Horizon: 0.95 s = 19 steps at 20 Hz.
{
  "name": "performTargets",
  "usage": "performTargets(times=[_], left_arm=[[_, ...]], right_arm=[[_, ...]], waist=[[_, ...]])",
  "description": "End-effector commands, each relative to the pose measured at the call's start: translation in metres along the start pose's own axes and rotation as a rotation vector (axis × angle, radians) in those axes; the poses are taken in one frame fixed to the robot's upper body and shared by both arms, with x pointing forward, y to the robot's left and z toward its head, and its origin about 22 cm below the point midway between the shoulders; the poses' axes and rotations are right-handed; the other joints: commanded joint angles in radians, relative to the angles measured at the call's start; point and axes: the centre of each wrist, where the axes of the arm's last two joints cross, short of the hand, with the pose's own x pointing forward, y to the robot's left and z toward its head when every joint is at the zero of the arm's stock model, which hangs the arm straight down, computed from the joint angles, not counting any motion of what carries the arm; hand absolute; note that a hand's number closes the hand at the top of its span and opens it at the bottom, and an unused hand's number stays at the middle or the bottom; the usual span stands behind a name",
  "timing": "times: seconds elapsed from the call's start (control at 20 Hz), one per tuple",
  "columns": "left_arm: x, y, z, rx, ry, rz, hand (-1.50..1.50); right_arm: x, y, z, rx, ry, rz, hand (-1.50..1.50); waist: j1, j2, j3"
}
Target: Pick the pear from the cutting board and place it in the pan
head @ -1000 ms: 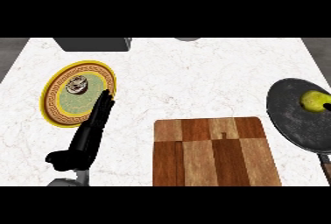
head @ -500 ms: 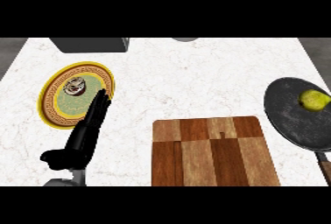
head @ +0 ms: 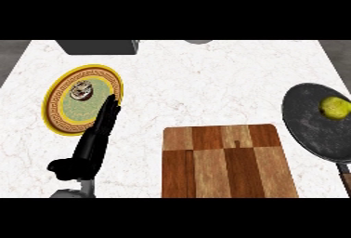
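The yellow-green pear (head: 335,107) lies inside the dark round pan (head: 316,135) at the right edge of the head view. The wooden cutting board (head: 227,160) sits at the lower middle with nothing on it. My left hand (head: 93,144) rests at the lower left, fingers straight and pointing up over the rim of a plate, holding nothing. My right hand does not show in the view.
A yellow-rimmed green plate (head: 65,109) with a small round item (head: 81,90) on it lies at the left. A dark box (head: 99,46) stands at the back left. The pan's handle (head: 345,179) runs off the lower right.
The pear has not shifted within the pan, and the left hand has drifted a little downward and leftward, then back again.
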Motion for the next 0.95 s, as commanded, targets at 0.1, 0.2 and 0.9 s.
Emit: performTargets(times=[0.1,0.2,0.9], left_arm=[[-0.014,-0.001,0.006,-0.014,0.024,0.010,0.00],[0.015,0.001,0.005,0.000,-0.014,0.002,0.00],[0.019,0.022,0.004,-0.015,-0.001,-0.007,0.00]], right_arm=[[0.003,-0.012,0.039,0.034,0.015,0.035,-1.50],[0.016,-0.007,0.031,0.001,0.012,0.045,-1.50],[-0.002,-0.007,0.039,-0.039,-0.015,0.209,-1.50]], waist=[[-0.001,0.001,0.000],[0.003,0.000,0.000],[0.007,0.001,0.000]])
